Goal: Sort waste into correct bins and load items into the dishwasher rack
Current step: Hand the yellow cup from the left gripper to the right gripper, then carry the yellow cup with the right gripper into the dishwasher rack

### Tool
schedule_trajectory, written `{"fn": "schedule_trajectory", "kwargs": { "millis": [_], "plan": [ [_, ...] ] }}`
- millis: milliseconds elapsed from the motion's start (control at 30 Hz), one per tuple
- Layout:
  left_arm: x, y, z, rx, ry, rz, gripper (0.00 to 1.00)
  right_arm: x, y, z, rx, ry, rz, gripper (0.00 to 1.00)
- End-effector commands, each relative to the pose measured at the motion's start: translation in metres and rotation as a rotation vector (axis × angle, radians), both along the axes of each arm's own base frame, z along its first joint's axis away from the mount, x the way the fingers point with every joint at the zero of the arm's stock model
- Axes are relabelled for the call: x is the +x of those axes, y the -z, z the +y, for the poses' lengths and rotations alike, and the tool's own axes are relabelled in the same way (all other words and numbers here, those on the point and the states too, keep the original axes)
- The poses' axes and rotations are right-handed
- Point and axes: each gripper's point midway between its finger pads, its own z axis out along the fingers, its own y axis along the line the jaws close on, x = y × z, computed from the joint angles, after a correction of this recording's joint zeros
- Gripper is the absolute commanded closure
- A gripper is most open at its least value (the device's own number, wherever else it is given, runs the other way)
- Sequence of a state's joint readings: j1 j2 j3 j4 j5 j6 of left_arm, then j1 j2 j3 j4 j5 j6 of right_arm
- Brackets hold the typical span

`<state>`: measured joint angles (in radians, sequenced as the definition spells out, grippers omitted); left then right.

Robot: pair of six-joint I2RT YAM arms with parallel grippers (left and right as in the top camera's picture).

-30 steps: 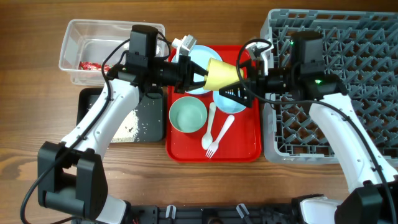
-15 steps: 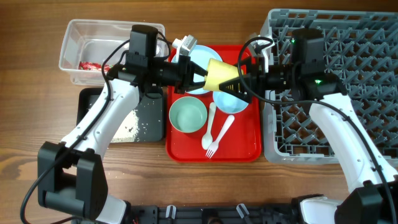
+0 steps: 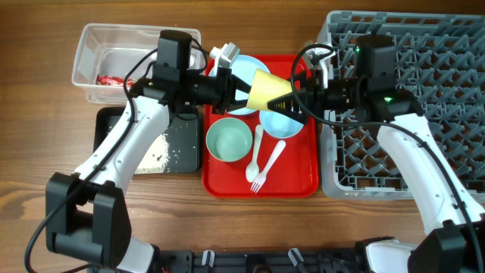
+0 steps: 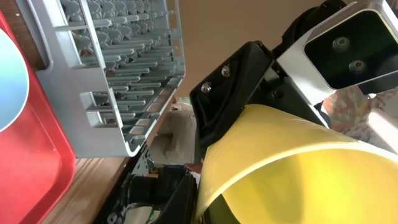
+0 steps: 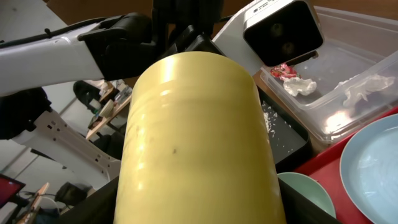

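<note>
small yellow plastic cup (image 3: 265,89) lies sideways in the air above red serving tray (image 3: 299,173) | left pincer (image 3: 244,95) clamped on its rim | right pincer (image 3: 292,103) grips its base

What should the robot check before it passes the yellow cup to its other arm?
1. The left fingers pinch the yellow cup: ok.
2. The right fingers reach the cup: ok.
3. The right fingers shut tight on it: ok.
4. The cup hangs above the red tray and blue bowl, not touching: ok.
5. The dishwasher rack has free pegs: ok.
</note>
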<state>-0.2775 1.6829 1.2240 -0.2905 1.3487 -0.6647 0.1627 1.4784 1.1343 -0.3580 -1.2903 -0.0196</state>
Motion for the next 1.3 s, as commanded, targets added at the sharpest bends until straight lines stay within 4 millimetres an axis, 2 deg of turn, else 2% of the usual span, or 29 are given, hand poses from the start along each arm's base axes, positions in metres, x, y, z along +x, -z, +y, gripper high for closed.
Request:
{"fn": "schedule_trajectory", "kwargs": {
  "millis": [0,133,200,267,300,500,600,700,800,900,1000,1133,1267],
  "plan": [
    [0.0,-0.004,-0.001,-0.01,0.009,-0.005,0.94,0.001,-0.003,0.002,0.008,-0.013,-0.002,0.36],
    [0.017,0.011,0.001,0.08,-0.089,-0.041,0.64,0.007,0.008,0.0,-0.04,0.039,0.029,0.44],
    [0.03,0.028,0.006,0.17,-0.163,-0.084,0.55,0.017,0.024,-0.006,-0.12,0.119,0.058,0.48],
    [0.042,0.052,0.017,0.303,-0.252,-0.088,0.54,0.027,0.042,-0.015,-0.214,0.207,0.087,0.49],
    [0.046,0.07,0.029,0.415,-0.287,-0.128,0.56,0.032,0.056,-0.024,-0.292,0.272,0.111,0.51],
    [0.044,0.072,0.033,0.427,-0.278,-0.134,0.54,0.042,0.067,-0.037,-0.375,0.372,0.127,0.54],
    [0.045,0.082,0.044,0.487,-0.309,-0.114,0.52,0.047,0.07,-0.051,-0.453,0.456,0.12,0.55],
    [0.046,0.092,0.068,0.596,-0.348,-0.124,0.48,0.05,0.067,-0.079,-0.59,0.583,0.127,0.55],
    [0.047,0.096,0.1,0.732,-0.426,-0.135,0.45,0.049,0.053,-0.113,-0.7,0.726,0.19,0.56],
    [0.045,0.086,0.134,0.854,-0.515,-0.171,0.41,0.046,0.035,-0.151,-0.78,0.877,0.262,0.59],
    [0.043,0.071,0.159,0.938,-0.6,-0.212,0.39,0.039,0.015,-0.187,-0.816,1.002,0.327,0.6],
    [0.041,0.052,0.168,0.958,-0.656,-0.268,0.36,0.028,-0.002,-0.229,-0.83,1.117,0.404,0.6],
    [0.041,0.047,0.168,0.948,-0.665,-0.283,0.36,0.006,-0.001,-0.293,-0.924,1.305,0.533,0.6]
  ]
}}
